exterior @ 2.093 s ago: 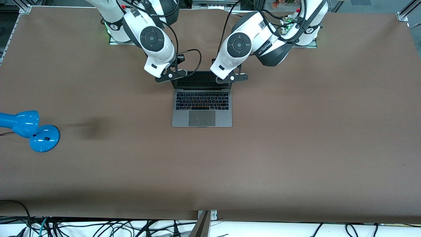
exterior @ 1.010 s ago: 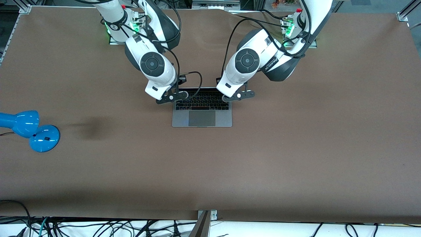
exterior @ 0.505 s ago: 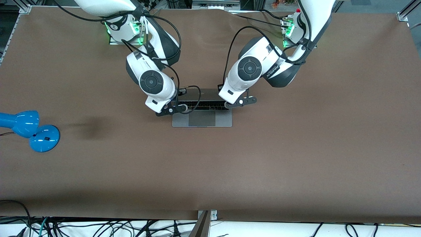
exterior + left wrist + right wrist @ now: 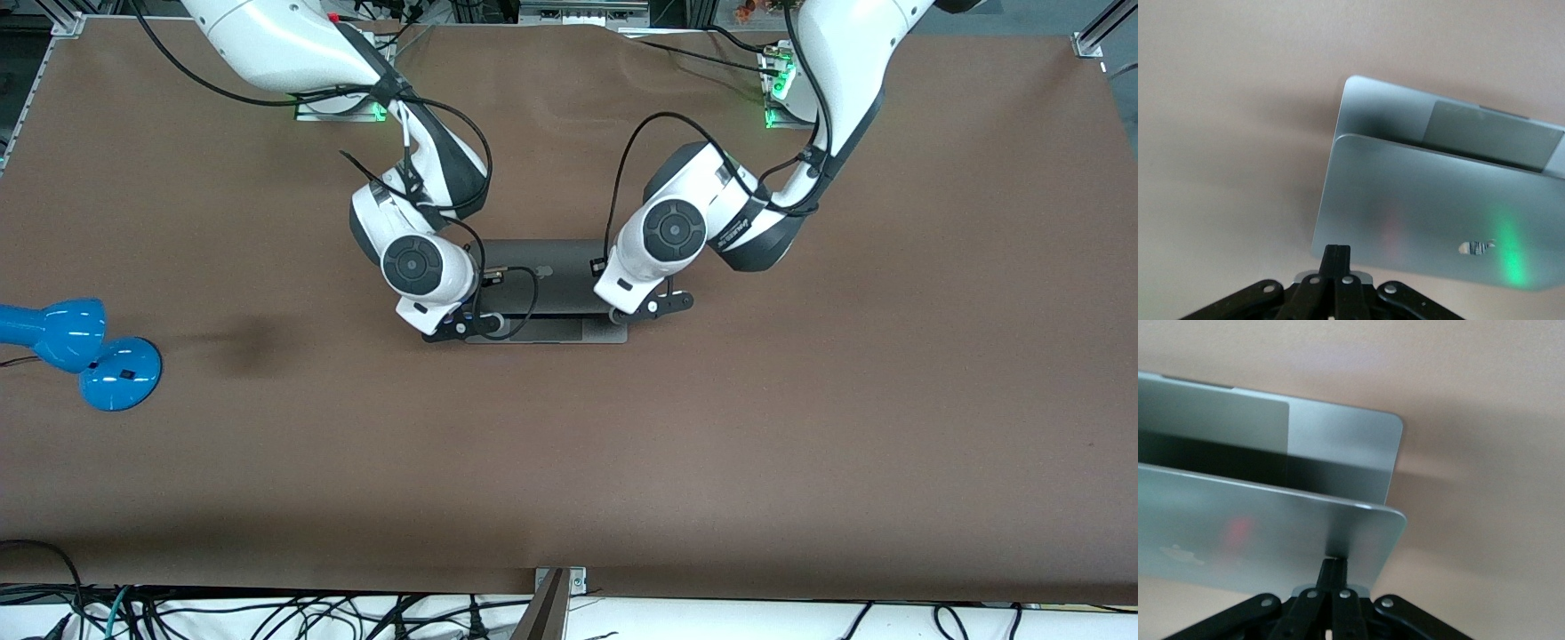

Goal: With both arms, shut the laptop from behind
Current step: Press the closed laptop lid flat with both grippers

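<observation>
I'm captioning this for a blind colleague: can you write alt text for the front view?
Two white arms press a nearly shut laptop lid down, the left gripper and right gripper each with closed fingers on a lid corner; a strip of palm rest with the trackpad still shows. A blue lamp sits at the right arm's end of the brown table.

White arms, black cables.

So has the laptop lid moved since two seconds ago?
Yes. The laptop lid has swung down toward the front camera, now covering the keyboard; only the trackpad strip shows, while the base stays put.
</observation>
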You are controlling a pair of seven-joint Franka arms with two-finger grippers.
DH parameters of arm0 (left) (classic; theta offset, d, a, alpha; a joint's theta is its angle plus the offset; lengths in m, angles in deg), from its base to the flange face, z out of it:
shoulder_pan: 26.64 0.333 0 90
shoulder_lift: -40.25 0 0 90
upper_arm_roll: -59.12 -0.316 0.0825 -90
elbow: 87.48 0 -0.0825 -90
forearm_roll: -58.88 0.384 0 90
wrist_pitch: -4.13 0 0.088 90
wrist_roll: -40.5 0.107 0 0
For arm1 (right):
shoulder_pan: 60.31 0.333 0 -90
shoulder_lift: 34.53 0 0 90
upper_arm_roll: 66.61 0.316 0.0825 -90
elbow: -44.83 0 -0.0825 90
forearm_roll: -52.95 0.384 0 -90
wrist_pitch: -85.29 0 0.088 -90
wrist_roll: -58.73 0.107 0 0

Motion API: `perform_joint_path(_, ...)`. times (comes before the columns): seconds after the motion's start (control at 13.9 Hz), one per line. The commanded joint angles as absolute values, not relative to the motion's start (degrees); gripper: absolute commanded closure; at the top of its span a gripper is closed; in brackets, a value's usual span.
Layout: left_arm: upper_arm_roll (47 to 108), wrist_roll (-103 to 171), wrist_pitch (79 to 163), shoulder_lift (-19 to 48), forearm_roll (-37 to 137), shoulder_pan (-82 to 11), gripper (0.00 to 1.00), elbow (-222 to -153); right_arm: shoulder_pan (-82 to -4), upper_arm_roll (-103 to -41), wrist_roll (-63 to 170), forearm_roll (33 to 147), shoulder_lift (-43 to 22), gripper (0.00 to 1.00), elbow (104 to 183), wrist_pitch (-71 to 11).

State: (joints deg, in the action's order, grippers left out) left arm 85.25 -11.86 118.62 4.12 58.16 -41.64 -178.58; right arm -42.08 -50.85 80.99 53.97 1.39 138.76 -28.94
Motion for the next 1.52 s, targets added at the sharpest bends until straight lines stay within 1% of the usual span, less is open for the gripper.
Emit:
perform_joint_path(0.0,85.41,-12.58,119.78,-0.44,60.28,-42.02,1.0,-174.49,-41.94,-51.23,81.76,52.78,5.8,1.0,134.57,-28.62)
perform_joint_path(0.22,84.27,-12.23,122.51,-2.46,60.46,-42.37,1.0,-174.4,-41.85,-52.11,81.76,51.72,8.88,1.0,132.46,-28.88)
perform_joint_path(0.58,84.17,-12.5,126.03,-7.56,64.15,-42.46,1.0,-172.39,-41.68,-52.46,81.76,51.72,12.49,1.0,132.28,-34.59)
perform_joint_path(0.79,84.17,-12.58,126.12,-10.55,65.82,-42.55,1.0,-170.1,-41.59,-52.55,81.76,51.72,13.46,1.0,132.19,-36.53)
perform_joint_path(1.08,84.17,-12.76,126.64,-11.26,66.61,-42.63,1.0,-169.83,-41.68,-52.63,82.28,51.81,13.73,1.0,131.67,-36.97)
perform_joint_path(1.15,84.17,-12.76,126.82,-11.35,66.61,-42.63,1.0,-169.83,-41.59,-52.55,82.89,51.81,13.46,0.97,130.19,-36.19)
perform_joint_path(1.23,84.17,-12.76,126.82,-11.35,66.7,-42.63,1.0,-169.83,-41.76,-52.46,82.99,51.81,13.11,0.59,128.95,-35.4)
perform_joint_path(1.3,84.17,-12.76,126.82,-11.26,66.7,-42.55,0.89,-169.83,-41.76,-52.46,82.99,51.72,12.41,0.01,128.25,-33.65)
perform_joint_path(1.37,84.26,-12.76,126.82,-11.0,66.61,-42.46,0.34,-169.83,-41.76,-52.46,82.9,51.63,11.1,0.0,127.98,-32.76)
perform_joint_path(1.44,84.17,-12.59,126.74,-10.65,66.79,-42.2,0.0,-169.83,-41.85,-52.54,82.64,51.72,9.26,0.0,127.97,-31.53)
